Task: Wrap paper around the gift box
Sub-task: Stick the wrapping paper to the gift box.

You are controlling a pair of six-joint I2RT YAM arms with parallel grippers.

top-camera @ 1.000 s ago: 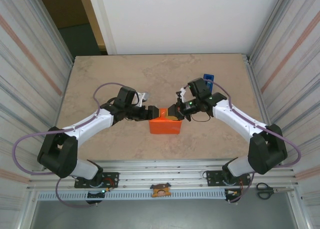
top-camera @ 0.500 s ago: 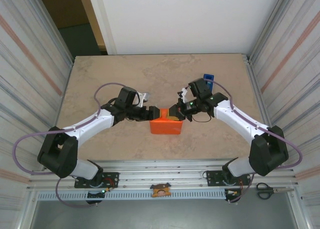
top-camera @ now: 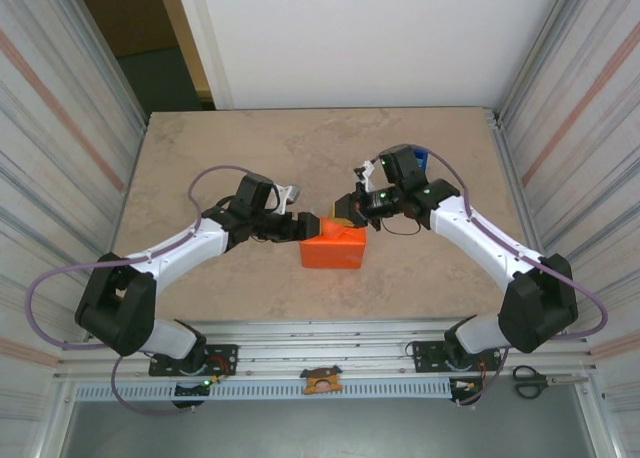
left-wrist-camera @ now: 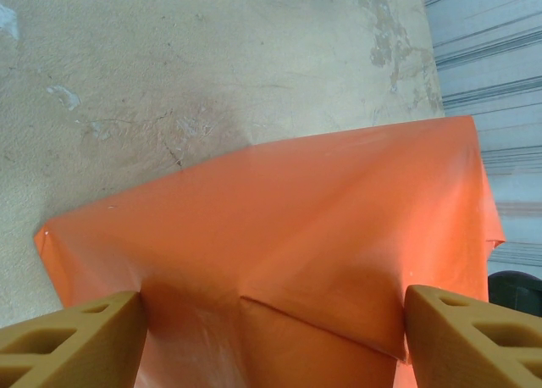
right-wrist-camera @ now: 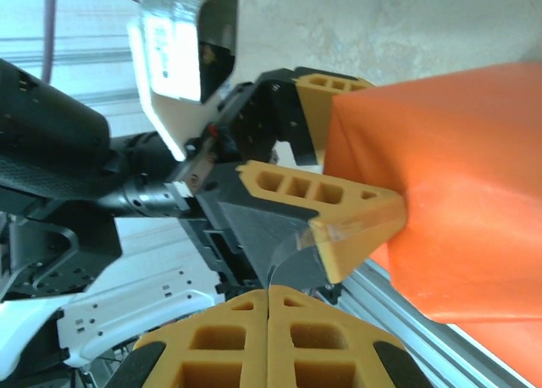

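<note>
Left gripper (top-camera: 307,225) stands wide apart. Its two yellow fingers (left-wrist-camera: 69,344) are set on either side of the left end of the wrapped block, and the orange sheet runs from one finger to the other, touching both, but the hand is not clamped across it. The right gripper (top-camera: 343,209) is at the block's far edge, just beside one of the left gripper's fingers. Its own two fingers are pressed flat together, and whether anything thin is pinched there I cannot tell.

Counted, there are two arms and two grippers. One sheet of paper (top-camera: 335,250) is drawn over one gift box, which is hidden beneath it and gives it sharp edges and corners. The wrapped block rests on the table (top-camera: 200,158) near the middle, between the two grippers and a little toward the near side. One blue tape dispenser (top-camera: 421,158) stands further back on the right, partly behind the right arm. One pair of scissors (top-camera: 530,380) lies off the table at the near right.
</note>
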